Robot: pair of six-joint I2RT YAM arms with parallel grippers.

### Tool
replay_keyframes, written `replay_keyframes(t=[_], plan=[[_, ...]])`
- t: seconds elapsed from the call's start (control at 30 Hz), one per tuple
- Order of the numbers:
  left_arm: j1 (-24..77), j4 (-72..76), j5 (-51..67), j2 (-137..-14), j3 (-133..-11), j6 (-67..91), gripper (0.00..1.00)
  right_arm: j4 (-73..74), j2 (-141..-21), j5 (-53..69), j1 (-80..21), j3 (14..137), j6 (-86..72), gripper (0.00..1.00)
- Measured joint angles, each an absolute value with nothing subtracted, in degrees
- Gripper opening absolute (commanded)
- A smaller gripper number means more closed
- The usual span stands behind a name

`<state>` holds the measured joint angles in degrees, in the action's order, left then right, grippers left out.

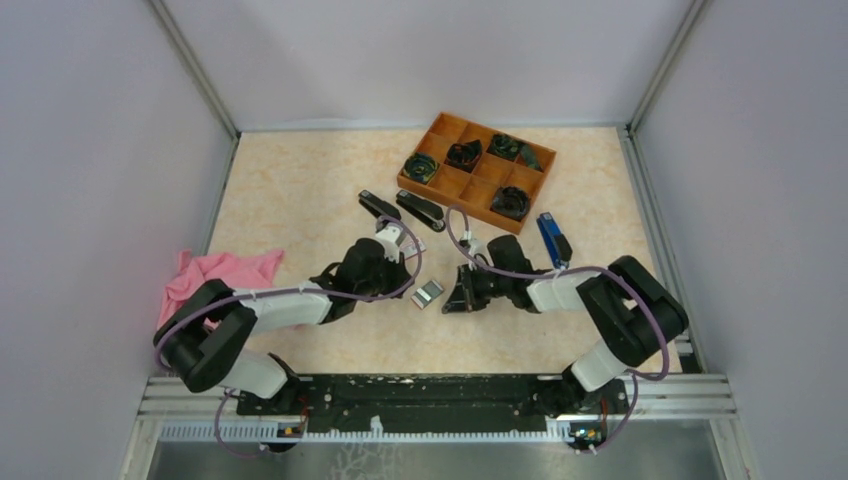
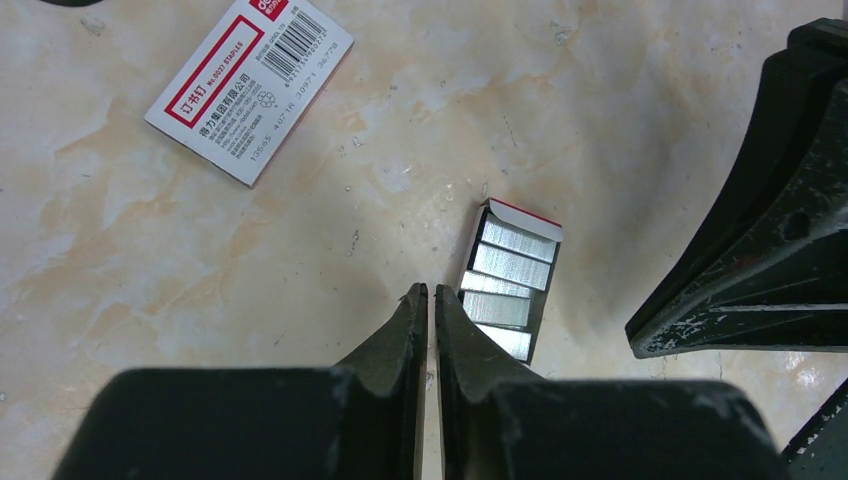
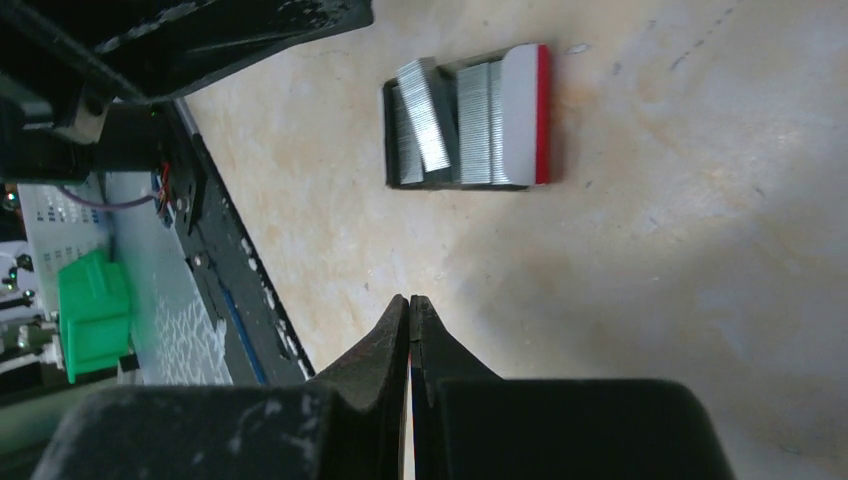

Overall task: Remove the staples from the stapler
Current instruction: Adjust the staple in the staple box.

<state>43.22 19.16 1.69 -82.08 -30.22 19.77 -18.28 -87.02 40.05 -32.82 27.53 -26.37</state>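
1. The staples [image 2: 505, 280] lie as silvery ridged strips inside a small open carton [image 3: 520, 115] with a white-and-red flap.
2. The left gripper [image 2: 430, 300] hovers just left of the carton with its jaws pressed together on nothing. The right gripper [image 3: 411, 305] sits just right of the carton, jaws likewise together and empty.
3. Beyond the carton lie two black staplers [image 1: 421, 210] and a blue stapler [image 1: 553, 238]. I cannot tell whether any of them holds staples.
4. I judge the strips light, stiff and slick. They are probably brittle along their joints, so bending would likely snap them.
5. The best hold is probably across a strip's long sides at mid-length. One strip lies skewed on top of the others in the carton and looks the easiest to reach.
6. Beyond the carton to its left, a white sleeve [image 2: 250, 85] carries a red-framed label reading "订书钉", a small line with "STAPLES" and a barcode. The digits are too small to read.
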Motion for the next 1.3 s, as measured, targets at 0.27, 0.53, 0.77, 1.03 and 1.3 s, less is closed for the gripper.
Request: replay_keyframes(t=[0.27,0.53,0.77,1.03,1.3], plan=[[43.22,19.07,1.67,-84.12,-30.85,19.59,0.11,-17.45,-91.59,37.56,-33.30,30.52,-31.59,0.00],[43.22,19.20,1.78,-84.88,-31.48,19.40,0.11,-14.61,-93.10,33.71,-35.44,33.67,-34.52,0.00],[43.22,19.20,2.15,-85.01,-31.48,19.40,0.11,-12.53,-94.06,31.55,-35.99,34.26,-35.22,0.00],[43.22,19.18,2.55,-85.62,-31.48,19.38,0.11,-13.15,-96.27,32.42,-36.01,35.81,-37.08,0.00],[43.22,19.18,3.38,-86.19,-31.83,19.35,0.11,-12.32,-97.01,31.81,-36.16,36.91,-38.39,0.00]])
